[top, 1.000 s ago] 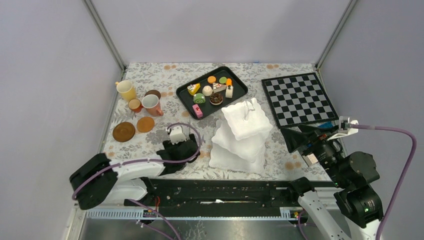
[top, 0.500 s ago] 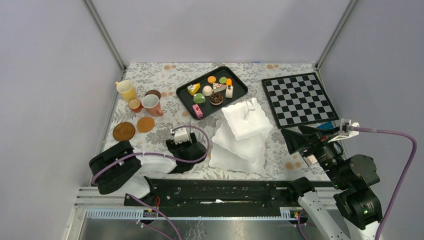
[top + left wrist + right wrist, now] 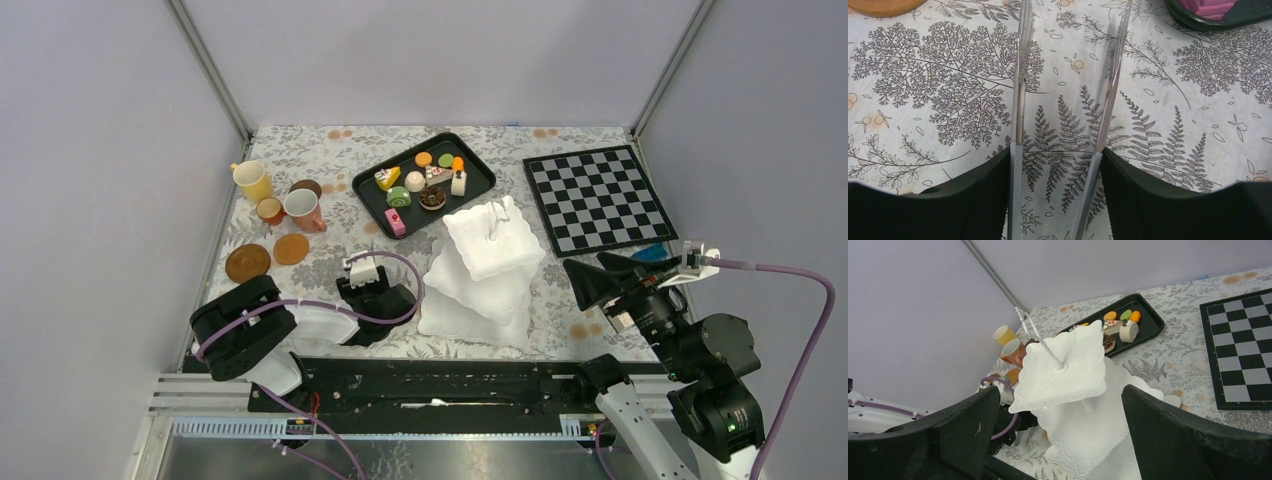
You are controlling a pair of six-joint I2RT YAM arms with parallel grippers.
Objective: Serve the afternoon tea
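My left gripper [image 3: 372, 292] sits low over the tablecloth, left of the white three-tier stand [image 3: 488, 255]. In the left wrist view it [image 3: 1055, 165] is closing on the silver tongs [image 3: 1019, 80], whose two arms point toward the black tray. Toy cakes and macarons [image 3: 420, 180] lie on that tray [image 3: 368, 190]. A pink cake [image 3: 1220, 6] shows at the tray's near corner. The cups [image 3: 285, 198] and two brown saucers [image 3: 248, 263] stand at the far left. My right gripper [image 3: 590, 280] is open and empty, raised to the right of the stand [image 3: 1063, 370].
A chessboard [image 3: 597, 195] lies at the back right, with a small blue object [image 3: 655, 252] at its near edge. Cage posts and grey walls close in the table. The rim of a saucer [image 3: 883, 5] shows at the top left of the left wrist view.
My left arm's elbow has swung right and the gripper with the tongs has shifted slightly right toward the stand. The right arm has barely moved.
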